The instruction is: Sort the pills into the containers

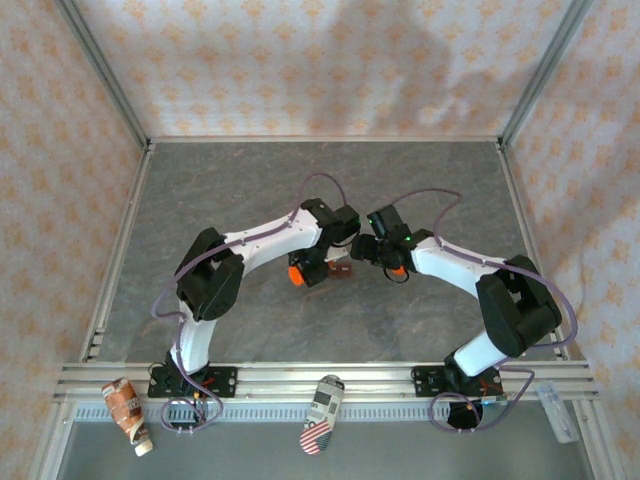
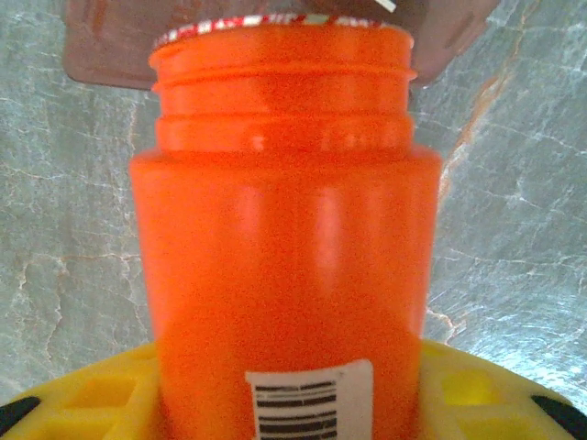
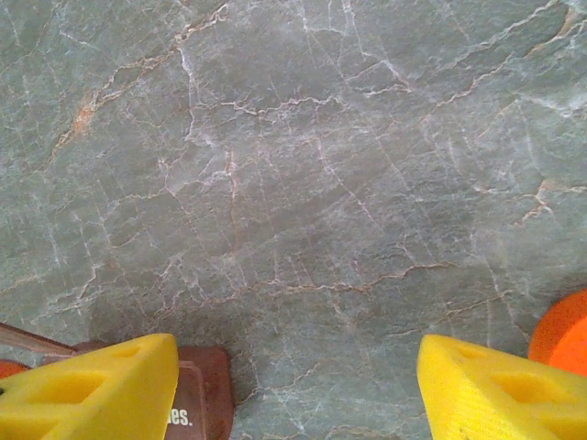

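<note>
The left gripper (image 1: 312, 262) is clamped on an orange bottle (image 2: 284, 266). In the left wrist view its yellow fingers (image 2: 92, 399) press both sides of the body level with a barcode label (image 2: 307, 399). The bottle's cap is off, so the threaded neck is bare, and a red-and-white rim shows at its mouth. The bottle blocks most of that view. The red-brown container (image 2: 101, 46) lies on the table just past the mouth and shows only at the top edge. From above, the container (image 1: 340, 268) sits mid-table between the two grippers, just beside the bottle. The right gripper (image 3: 293, 390) hangs over bare table with its jaws wide apart and nothing between them. A corner of the container shows beside its left-hand finger, and an orange round thing (image 3: 564, 332) is cut off by the right edge of that view; whether it is the cap cannot be told. The table (image 1: 250, 190) is grey stone-patterned with pale veins. Walls of pale cloth with an orange motif and metal corner posts surround it. On the rail by the arm bases lie a crumpled brown packet (image 1: 128, 412), a flag-patterned pouch (image 1: 322, 415) and a small clear item (image 1: 557, 410).
</note>
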{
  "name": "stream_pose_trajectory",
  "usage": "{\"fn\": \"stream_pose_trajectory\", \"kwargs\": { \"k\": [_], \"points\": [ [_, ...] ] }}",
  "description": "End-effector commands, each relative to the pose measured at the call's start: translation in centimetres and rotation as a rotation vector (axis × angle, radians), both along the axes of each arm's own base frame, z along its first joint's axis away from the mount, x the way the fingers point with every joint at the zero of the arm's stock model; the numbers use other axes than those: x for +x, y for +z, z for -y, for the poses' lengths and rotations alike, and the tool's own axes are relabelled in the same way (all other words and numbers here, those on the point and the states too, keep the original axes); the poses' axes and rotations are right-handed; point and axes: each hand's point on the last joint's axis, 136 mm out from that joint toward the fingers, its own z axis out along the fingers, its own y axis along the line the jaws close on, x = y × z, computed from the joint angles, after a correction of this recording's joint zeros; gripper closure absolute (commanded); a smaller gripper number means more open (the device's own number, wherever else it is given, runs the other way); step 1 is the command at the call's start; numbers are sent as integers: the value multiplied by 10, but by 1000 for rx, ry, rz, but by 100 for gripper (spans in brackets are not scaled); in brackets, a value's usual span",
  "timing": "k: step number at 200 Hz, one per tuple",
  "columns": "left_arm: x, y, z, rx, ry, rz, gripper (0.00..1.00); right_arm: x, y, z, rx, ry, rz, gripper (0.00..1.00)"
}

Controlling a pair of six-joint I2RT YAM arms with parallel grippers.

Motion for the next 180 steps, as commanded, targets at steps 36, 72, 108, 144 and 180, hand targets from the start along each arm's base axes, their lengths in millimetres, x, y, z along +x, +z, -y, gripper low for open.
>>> {"fn": "stream_pose_trajectory", "kwargs": {
  "k": [36, 72, 108, 144, 180],
  "points": [
    [3, 3, -11, 73, -28, -14, 100, -9, -5, -10, 60, 38, -37, 30],
    [3, 2, -12, 84, -33, -17, 100, -12, -11, -11, 71, 43, -52, 30],
    [3, 2, -13, 88, -34, -19, 100, -13, -13, -14, 85, 51, -59, 30],
    [5, 2, -15, 119, -49, -5, 100, -15, -16, -14, 86, 51, -67, 30],
    [4, 2, -12, 120, -59, -6, 100, -16, -17, -13, 84, 53, -68, 30]
  ]
}}
